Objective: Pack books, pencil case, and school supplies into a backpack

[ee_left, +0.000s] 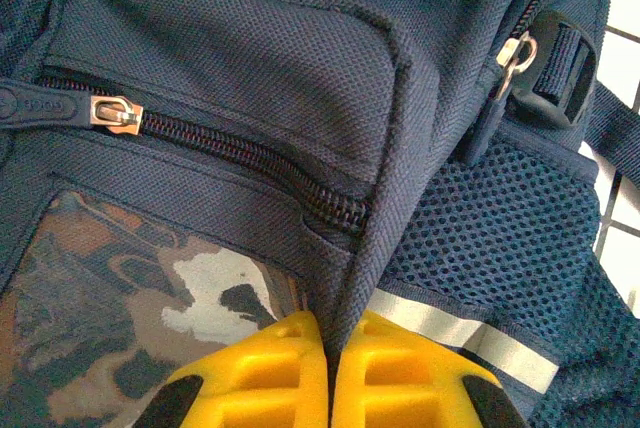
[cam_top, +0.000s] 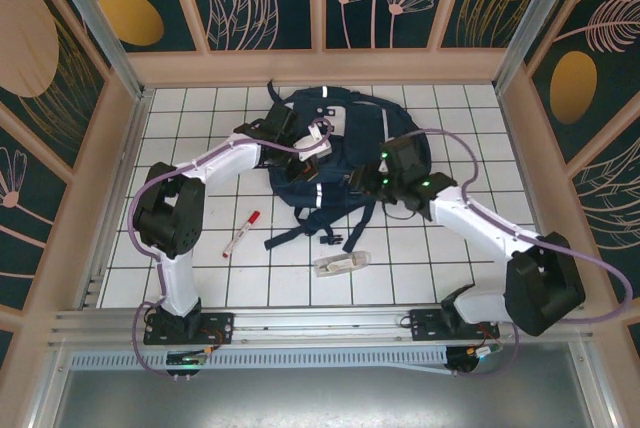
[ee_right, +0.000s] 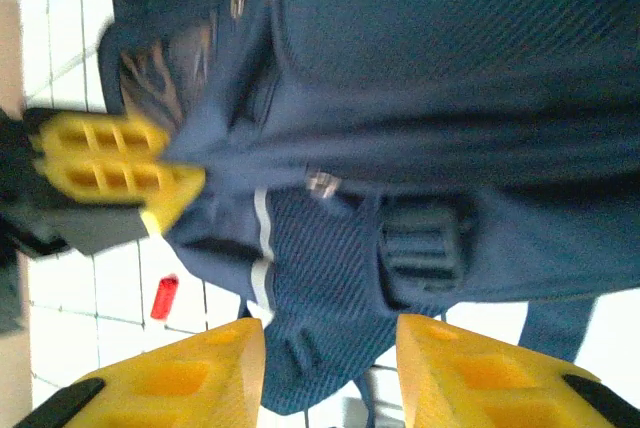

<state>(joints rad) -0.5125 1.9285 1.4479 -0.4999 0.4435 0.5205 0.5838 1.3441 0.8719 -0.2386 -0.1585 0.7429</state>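
The backpack (cam_top: pixel 335 138) is lying upper middle of the overhead view on the white tiled surface (cam_top: pixel 450 248), its straps (cam_top: pixel 305 233) trailing down toward ctr. The marker (cam_top: pixel 241 233) is lying tilted on the tiles just left of the straps. The clear case (cam_top: pixel 341 262) is lying just below them, lower ctr.

My left tool (ee_left: pixel 330 348) is pinching a fold of the backpack. At the bottom ctr of the left wrist view, both yellow fingers (ee_left: pixel 265 378) are pressing together w/ the navy seam running down btw them. Above the pinch a pocket zip (ee_left: pixel 250 153) is running from left to ctr, its brass pull (ee_left: pixel 117 113) sitting at the left. A mesh pocket (ee_left: pixel 490 238) w/ a white stripe (ee_left: pixel 450 333) is showing lower right, and a clear plastic window pocket lower left.

My right tool (ee_right: pixel 330 368) is standing partway open at the bottom of the right wrist view. The backpack's mesh corner is lying btw its fingers, but the cloth isn't filling the gap, and white tile is showing beside the right-hand finger. In that same view my left tool is showing at the left, w/ navy cloth bunching at its tip.
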